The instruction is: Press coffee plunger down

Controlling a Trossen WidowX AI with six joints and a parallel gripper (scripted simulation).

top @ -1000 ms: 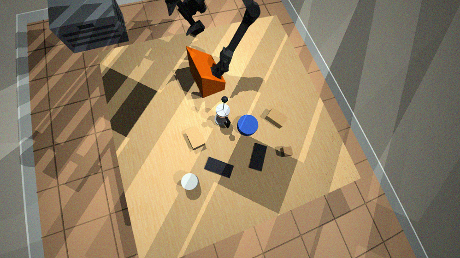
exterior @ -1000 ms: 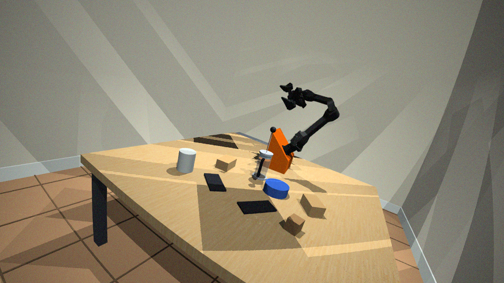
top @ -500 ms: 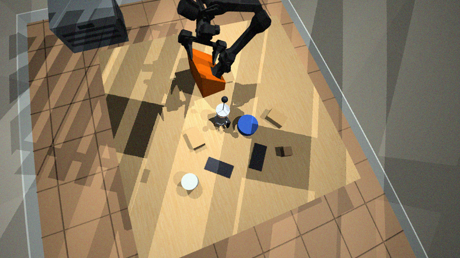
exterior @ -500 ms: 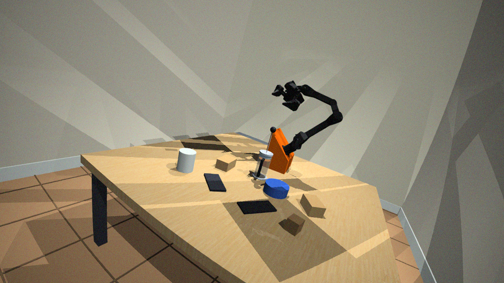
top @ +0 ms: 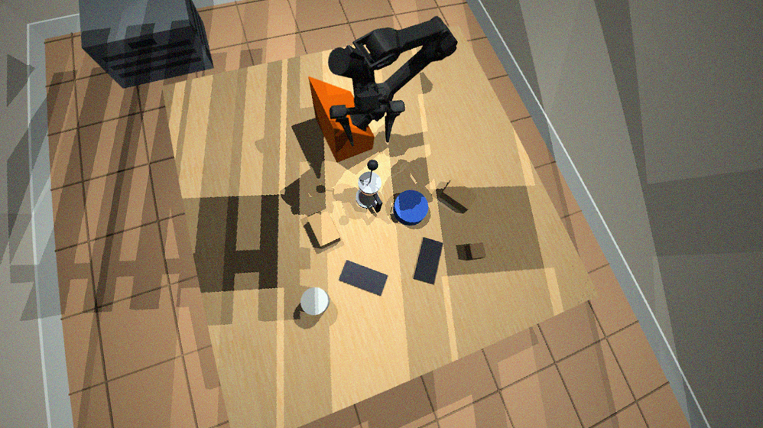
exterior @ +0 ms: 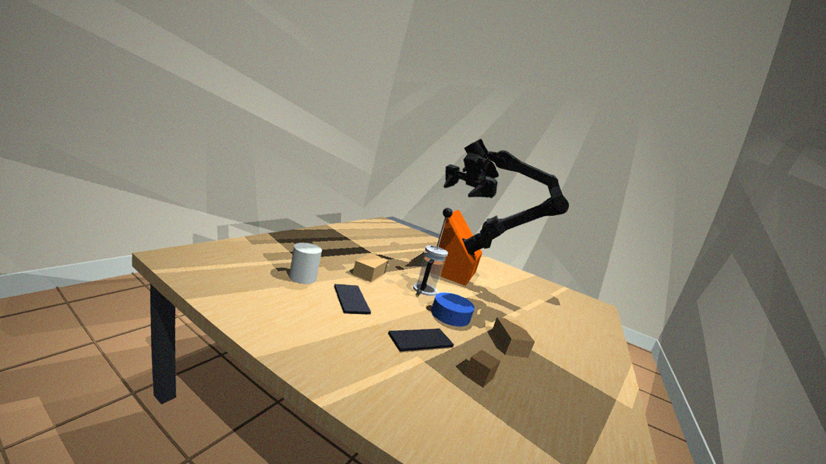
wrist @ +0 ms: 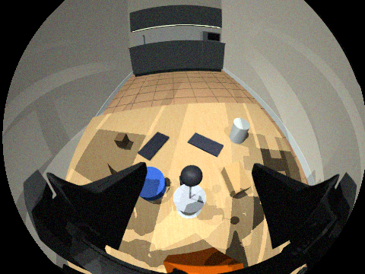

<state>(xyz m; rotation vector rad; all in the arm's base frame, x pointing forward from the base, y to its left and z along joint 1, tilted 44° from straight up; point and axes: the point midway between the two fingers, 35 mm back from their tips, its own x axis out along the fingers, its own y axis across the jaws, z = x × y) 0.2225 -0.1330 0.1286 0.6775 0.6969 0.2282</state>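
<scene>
The coffee press [top: 366,197] [exterior: 431,275] [wrist: 188,199] stands upright on the table, a clear body with a pale lid and a black handle. Its plunger is up: a thin rod rises well above the lid to a black ball knob [top: 372,164] [exterior: 446,212] [wrist: 191,176]. My gripper [top: 370,141] [exterior: 459,191] [wrist: 201,170] is open and empty, its fingers wide apart. It hangs above the knob's height, on the orange wedge's side of the press, and touches nothing. In the wrist view the knob shows between the two fingers, farther off.
A blue disc [top: 410,207] [exterior: 453,310] [wrist: 153,183] lies close beside the press. The orange wedge [top: 354,147] [exterior: 458,258] [wrist: 203,260] stands behind it. Two dark slabs [top: 363,278] [top: 427,260], a white cylinder [top: 314,300] [exterior: 305,263] [wrist: 239,131] and several wooden blocks [top: 321,230] [exterior: 511,337] lie around.
</scene>
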